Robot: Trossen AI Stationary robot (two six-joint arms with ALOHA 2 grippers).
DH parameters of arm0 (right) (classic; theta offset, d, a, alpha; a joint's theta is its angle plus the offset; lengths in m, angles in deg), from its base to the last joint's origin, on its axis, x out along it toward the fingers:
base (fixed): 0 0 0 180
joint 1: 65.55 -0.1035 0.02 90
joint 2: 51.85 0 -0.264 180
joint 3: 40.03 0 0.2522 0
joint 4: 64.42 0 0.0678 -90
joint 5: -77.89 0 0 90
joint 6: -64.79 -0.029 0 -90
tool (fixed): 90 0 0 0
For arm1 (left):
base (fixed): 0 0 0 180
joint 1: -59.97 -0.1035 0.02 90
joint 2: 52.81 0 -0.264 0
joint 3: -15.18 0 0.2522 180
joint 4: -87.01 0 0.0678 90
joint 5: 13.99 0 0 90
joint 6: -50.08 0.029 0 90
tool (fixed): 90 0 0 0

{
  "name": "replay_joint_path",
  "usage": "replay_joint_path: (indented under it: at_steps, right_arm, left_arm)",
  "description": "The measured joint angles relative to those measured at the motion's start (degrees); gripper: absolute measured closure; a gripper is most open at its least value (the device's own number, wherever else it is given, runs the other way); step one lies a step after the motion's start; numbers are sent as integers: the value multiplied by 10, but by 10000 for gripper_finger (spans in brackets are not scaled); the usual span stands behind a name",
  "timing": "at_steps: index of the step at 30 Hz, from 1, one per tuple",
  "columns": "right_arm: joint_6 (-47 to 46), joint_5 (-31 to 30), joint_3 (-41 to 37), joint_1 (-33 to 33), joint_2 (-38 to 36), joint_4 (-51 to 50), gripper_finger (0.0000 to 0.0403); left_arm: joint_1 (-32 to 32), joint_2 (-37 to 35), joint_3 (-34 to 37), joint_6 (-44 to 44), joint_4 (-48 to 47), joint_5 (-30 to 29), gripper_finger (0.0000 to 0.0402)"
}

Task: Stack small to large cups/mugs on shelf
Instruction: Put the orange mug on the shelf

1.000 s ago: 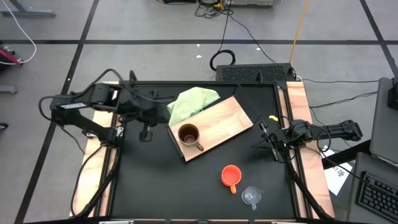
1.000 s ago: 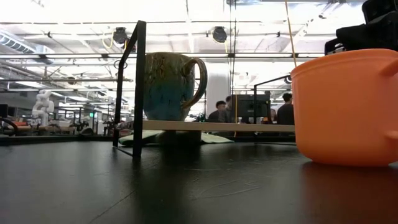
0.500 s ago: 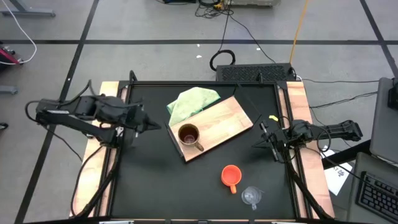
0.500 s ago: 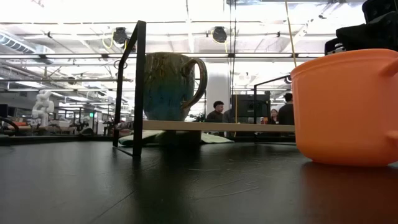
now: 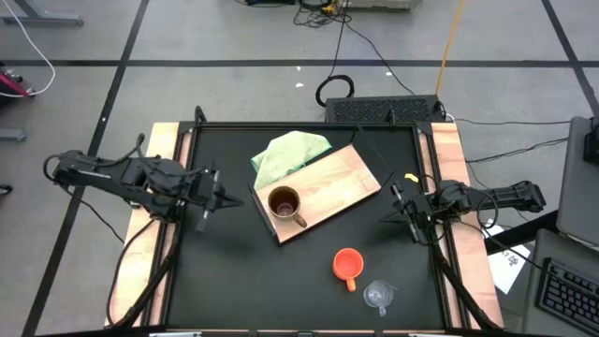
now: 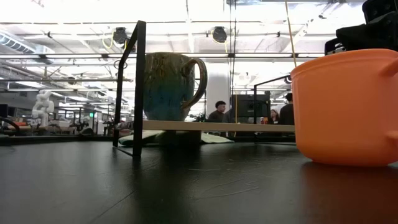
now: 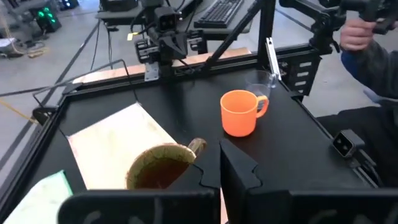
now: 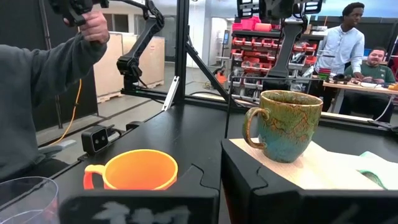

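Observation:
The blue-green and brown mug (image 5: 284,203) stands upright on the near-left end of the wooden shelf board (image 5: 329,183), its handle toward the near right. It also shows in the low view (image 6: 171,86). The orange cup (image 5: 347,264) stands on the black table nearer the front, with the clear glass cup (image 5: 379,297) beside it. My left gripper (image 5: 234,200) is shut and empty, left of the board, pointing at the mug. My right gripper (image 5: 386,213) is shut and empty near the table's right edge.
A light green cloth (image 5: 290,154) lies partly under the board's far-left end. A black frame post (image 6: 138,87) stands near the mug. A person's sleeve and hand (image 8: 56,62) show beyond the table's front, and other people (image 8: 351,43) sit behind.
My left arm has folded down low. The mug stays upright on the board. The cups and my right arm have not moved.

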Motion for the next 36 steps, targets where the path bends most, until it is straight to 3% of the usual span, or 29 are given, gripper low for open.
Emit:
replay_joint_path:
  at_steps: [6,10,17,25,36]
  right_arm:
    - [0,0,0,0,0,0,403]
    - [0,0,0,0,0,0,403]
    - [-2,0,0,0,0,-3,403]
    - [-4,0,0,0,0,-5,403]
    - [3,0,0,0,0,-5,403]
  left_arm:
    - [0,0,1,26,6,-5,401]
    - [0,-6,22,55,62,-5,401]
    - [-9,-41,111,69,149,-9,401]
    - [-9,-140,210,49,197,-35,401]
    - [-9,-218,313,25,197,45,401]
